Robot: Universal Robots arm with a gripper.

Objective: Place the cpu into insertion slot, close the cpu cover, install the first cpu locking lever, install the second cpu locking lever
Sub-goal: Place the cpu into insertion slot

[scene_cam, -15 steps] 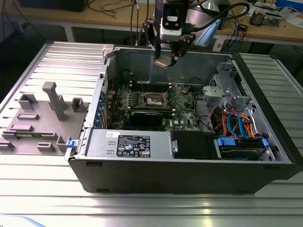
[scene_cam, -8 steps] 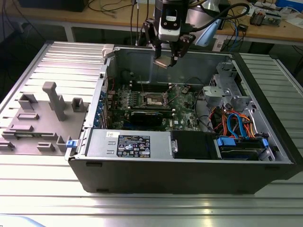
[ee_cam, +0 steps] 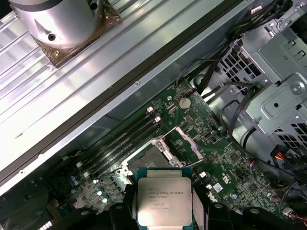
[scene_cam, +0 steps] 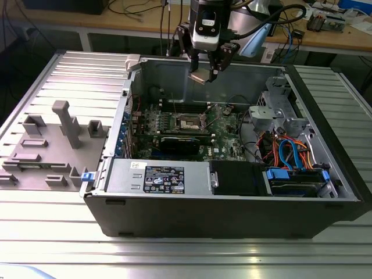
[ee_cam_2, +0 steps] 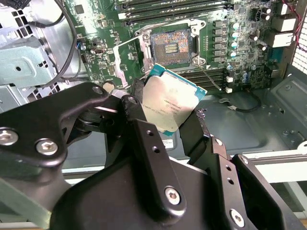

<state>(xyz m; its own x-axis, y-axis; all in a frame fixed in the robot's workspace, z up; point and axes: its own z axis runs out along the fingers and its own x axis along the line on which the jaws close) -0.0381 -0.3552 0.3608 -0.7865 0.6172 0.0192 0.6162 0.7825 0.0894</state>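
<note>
Nearest me is the dark grey steel computer case, lying open on the ribbed aluminium table. Just inside its front wall sits a silver boxed power supply with a black-and-white label. The label carries rows of small print and marks, but none of it is legible from here.

Beyond that a long black card lies across the green motherboard. Behind the card is the square insertion slot, bare and uncovered. In the second wrist view its field of gold contacts is plainly exposed. The thin silvery cpu cover stands swung up beside the slot, so nothing is seated or closed yet.

Farther back and higher, near the case's rear wall, hangs the black two-fingered gripper. It is clamped on the cpu, a small flat square chip with a silvery metal top and a pale teal edge. The black fingers pinch two opposite sides, and the chip hangs well above the board. Several lines of fine print are etched on its lid; I won't read them out.

To my eye the risks are these:
- The hold is on thin edges only, so a jolt could let the chip slip.
- A fall would land it on the board or, worse, on those bare contacts.
- The chip looks tilted in the second wrist view, so coming down askew or turned the wrong way could bend the contacts.
- The raised cover stands close enough to snag a finger.
</note>
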